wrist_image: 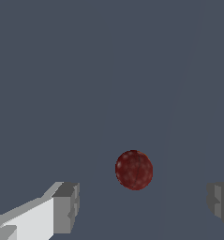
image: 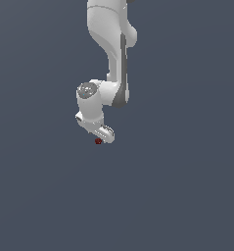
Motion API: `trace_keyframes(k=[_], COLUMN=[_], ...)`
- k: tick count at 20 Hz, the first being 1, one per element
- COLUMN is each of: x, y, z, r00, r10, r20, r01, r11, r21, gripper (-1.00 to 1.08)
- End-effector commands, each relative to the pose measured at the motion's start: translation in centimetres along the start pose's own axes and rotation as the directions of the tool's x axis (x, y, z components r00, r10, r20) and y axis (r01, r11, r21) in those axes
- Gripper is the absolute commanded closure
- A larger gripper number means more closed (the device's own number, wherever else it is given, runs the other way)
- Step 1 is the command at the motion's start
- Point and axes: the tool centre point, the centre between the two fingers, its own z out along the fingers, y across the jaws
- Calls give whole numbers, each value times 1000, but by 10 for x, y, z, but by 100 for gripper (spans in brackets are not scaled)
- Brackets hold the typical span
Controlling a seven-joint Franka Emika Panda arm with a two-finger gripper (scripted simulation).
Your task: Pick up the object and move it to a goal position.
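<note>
The object (wrist_image: 134,169) is a small dark red speckled ball lying on the grey floor. In the exterior view the object (image: 98,141) shows as a tiny red dot just under the white hand. My gripper (wrist_image: 142,206) is open, its two grey fingertips (wrist_image: 66,206) standing wide apart with the ball ahead of the gap and touching neither. In the exterior view my gripper (image: 105,138) points down right over the ball, and its fingers are too small to make out there.
A plain dark grey surface fills both views. The white arm (image: 113,54) comes down from the top of the exterior view.
</note>
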Motion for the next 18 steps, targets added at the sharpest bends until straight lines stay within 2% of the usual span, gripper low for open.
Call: trace_keyframes(k=[1,8,13,14,18], x=[0,-1,-1,-1,-1], y=[1,2,1,1,1], z=[7,39,47,47,47], r00=[1000,1000,1000,1000,1000], r10=[1,6,6,6,6], r20=[1,0,0,0,0], r01=[-1,-6,-6,-6,-6], r11=[1000,1000,1000,1000,1000], r21=[-1,-1,-1,-1,-1], gripper=[-92,-92,-92,108,108])
